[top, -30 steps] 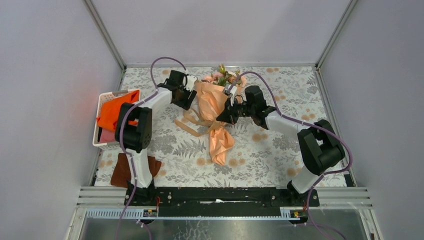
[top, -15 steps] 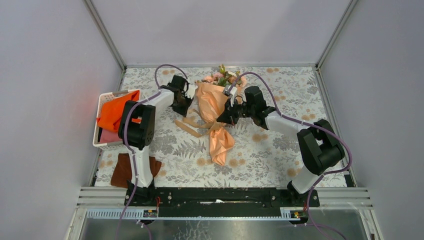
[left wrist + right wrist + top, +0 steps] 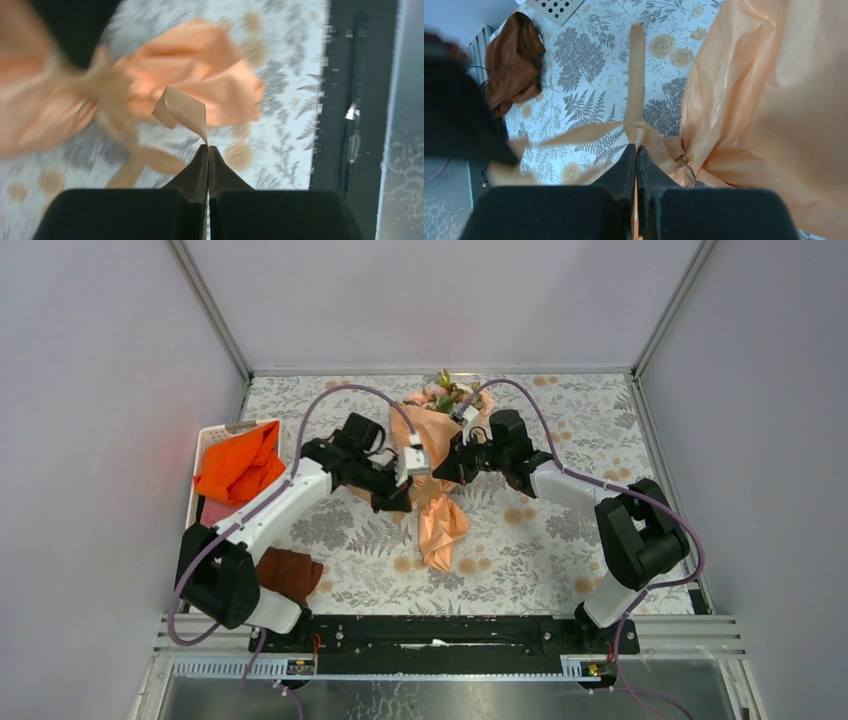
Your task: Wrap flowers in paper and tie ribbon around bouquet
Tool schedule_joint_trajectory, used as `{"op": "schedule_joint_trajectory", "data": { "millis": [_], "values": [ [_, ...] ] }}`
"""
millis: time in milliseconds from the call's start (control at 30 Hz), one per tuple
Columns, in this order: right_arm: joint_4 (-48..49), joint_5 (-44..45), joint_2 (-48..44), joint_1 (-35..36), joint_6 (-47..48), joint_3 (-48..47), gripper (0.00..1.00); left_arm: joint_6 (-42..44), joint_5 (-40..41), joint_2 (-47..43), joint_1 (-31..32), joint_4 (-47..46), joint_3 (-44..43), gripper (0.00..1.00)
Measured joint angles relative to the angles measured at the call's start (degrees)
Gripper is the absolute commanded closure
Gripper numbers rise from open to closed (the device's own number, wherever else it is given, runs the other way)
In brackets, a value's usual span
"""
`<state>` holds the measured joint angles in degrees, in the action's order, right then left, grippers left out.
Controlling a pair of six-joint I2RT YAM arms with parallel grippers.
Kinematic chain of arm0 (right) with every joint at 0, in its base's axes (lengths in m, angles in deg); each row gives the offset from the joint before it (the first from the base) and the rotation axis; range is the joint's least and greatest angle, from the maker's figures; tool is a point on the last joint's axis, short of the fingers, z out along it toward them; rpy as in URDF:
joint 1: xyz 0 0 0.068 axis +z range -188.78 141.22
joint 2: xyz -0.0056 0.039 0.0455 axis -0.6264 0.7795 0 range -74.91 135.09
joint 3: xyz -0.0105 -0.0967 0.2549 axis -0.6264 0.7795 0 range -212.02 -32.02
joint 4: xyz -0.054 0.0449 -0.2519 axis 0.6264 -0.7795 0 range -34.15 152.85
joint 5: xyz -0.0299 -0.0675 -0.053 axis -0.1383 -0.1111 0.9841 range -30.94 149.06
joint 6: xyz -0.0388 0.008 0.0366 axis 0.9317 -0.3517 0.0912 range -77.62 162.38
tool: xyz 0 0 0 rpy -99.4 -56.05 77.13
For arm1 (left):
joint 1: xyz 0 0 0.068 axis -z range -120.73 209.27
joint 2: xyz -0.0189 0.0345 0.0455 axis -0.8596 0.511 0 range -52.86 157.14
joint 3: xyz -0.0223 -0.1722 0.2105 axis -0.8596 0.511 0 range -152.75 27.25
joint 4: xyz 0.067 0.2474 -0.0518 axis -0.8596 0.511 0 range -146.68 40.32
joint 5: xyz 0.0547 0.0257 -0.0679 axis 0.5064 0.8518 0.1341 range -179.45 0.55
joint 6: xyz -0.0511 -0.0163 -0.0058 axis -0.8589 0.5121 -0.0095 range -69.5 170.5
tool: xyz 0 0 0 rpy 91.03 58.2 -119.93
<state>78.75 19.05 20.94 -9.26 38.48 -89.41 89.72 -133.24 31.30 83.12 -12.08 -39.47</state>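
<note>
The bouquet [image 3: 428, 445] lies mid-table: pink flowers [image 3: 446, 392] at the far end, peach paper [image 3: 764, 85] tapering to a crumpled tail [image 3: 441, 530] toward me. The tan ribbon [image 3: 636, 70] is knotted round the narrow neck [image 3: 684, 161]. My left gripper [image 3: 402, 502] sits at the neck's left side, shut, a curl of ribbon [image 3: 184, 107] rising from its tips [image 3: 208, 146]. My right gripper [image 3: 443, 473] is at the neck's right side, shut on another ribbon strand, which shows between its fingers [image 3: 636, 146]. The left wrist view is motion-blurred.
A white basket [image 3: 210, 435] holding a bright orange cloth [image 3: 238, 465] stands at the left edge. A dark brown cloth [image 3: 288, 573] lies near the left arm's base. The black base rail [image 3: 440, 632] runs along the near edge.
My left arm swung from the bouquet's far left side down toward its neck, and its gripper went from open to shut on the ribbon. The right arm and bouquet barely moved.
</note>
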Motion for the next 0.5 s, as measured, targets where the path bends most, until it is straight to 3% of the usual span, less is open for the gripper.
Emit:
{"op": "schedule_joint_trajectory", "data": {
  "millis": [233, 500],
  "values": [
    [1.5, 0.5, 0.0, 0.0, -4.2, 0.0, 1.0, -0.2, -3.1, -1.9, 15.0, -10.4, 3.6, 1.0],
    [1.5, 0.3, 0.0, 0.0, -5.2, -0.3, 1.0, -5.5, -2.1, -1.1, 28.4, -33.8, 6.2, 1.0]
  ]
}}
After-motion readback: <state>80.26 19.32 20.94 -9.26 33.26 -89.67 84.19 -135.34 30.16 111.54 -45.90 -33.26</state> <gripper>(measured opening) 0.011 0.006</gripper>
